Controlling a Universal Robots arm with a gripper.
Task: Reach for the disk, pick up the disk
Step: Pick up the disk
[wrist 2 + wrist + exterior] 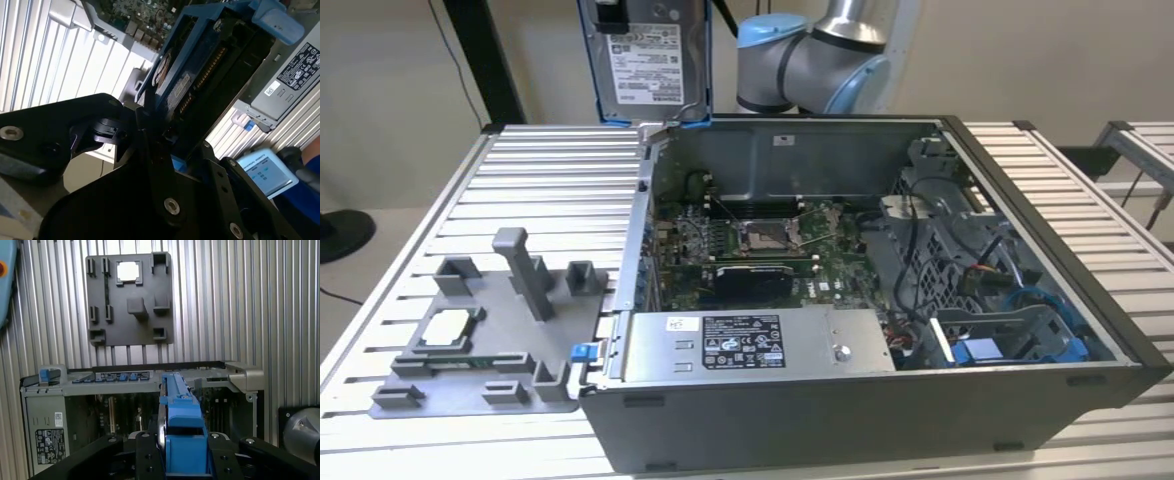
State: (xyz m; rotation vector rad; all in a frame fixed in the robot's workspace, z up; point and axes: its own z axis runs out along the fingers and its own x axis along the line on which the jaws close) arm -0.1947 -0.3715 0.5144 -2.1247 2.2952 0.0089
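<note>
The disk [648, 62], a silver-grey drive with a white label in a blue bracket, hangs upright in the air above the back corner of the open computer case, on the exterior view's left. My gripper [624, 12] grips its top and is shut on it. In the first wrist view the disk [179, 415] shows edge-on between the black fingers [145, 452], with the gripper [181, 460] closed around it. In the second wrist view the disk [192, 70] sticks out from the gripper [162, 132].
The open computer case [854, 400] sits on a slatted metal table [547, 160], with its motherboard [767, 240] and power supply [747, 345] exposed. A bare blue bracket [1014, 345] lies inside. A grey fixture plate [480, 340] carries a small white-topped chip [447, 322].
</note>
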